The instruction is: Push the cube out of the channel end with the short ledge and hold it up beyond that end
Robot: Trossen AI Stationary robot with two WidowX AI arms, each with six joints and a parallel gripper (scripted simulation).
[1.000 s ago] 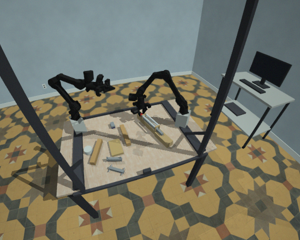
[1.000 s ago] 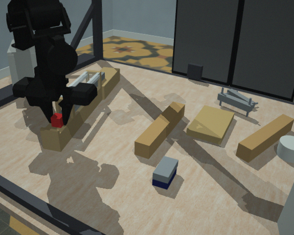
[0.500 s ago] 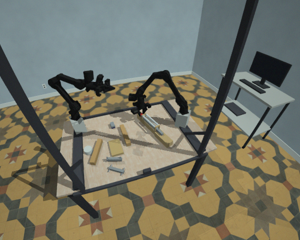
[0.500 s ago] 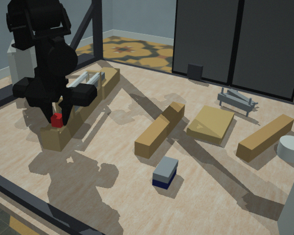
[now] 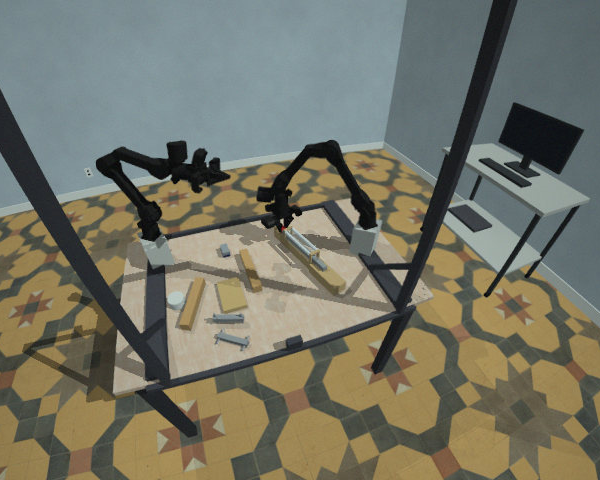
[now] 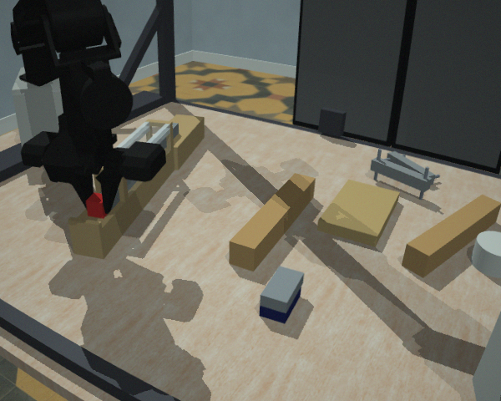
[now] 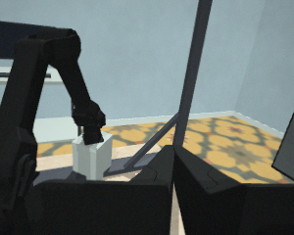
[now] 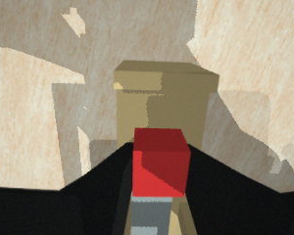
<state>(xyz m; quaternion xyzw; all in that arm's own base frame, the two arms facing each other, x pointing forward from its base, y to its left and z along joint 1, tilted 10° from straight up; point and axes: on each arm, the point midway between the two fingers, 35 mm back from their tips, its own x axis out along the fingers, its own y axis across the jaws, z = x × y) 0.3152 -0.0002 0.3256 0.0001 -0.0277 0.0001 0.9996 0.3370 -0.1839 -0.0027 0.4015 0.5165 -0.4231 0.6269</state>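
Gripping the red cube [image 5: 283,228] [image 6: 96,205] [image 8: 161,168], the right gripper [image 5: 283,225] [image 6: 98,207] [image 8: 157,151] sits left in the exterior view, at the end ledge of the channel [image 5: 331,279] [image 6: 87,241] [image 8: 176,105]. The left gripper [image 5: 227,176] [image 7: 171,152], closed on nothing, shows upper left in the top view, unseen in the exterior one.

The tabletop [image 5: 269,330] [image 6: 371,327] looked like pale, streaky-grained wood. The red cube [image 6: 96,205] [image 8: 161,171] looked smooth and matt, like plastic; the right jaws [image 6: 98,207] had a dull black finish.
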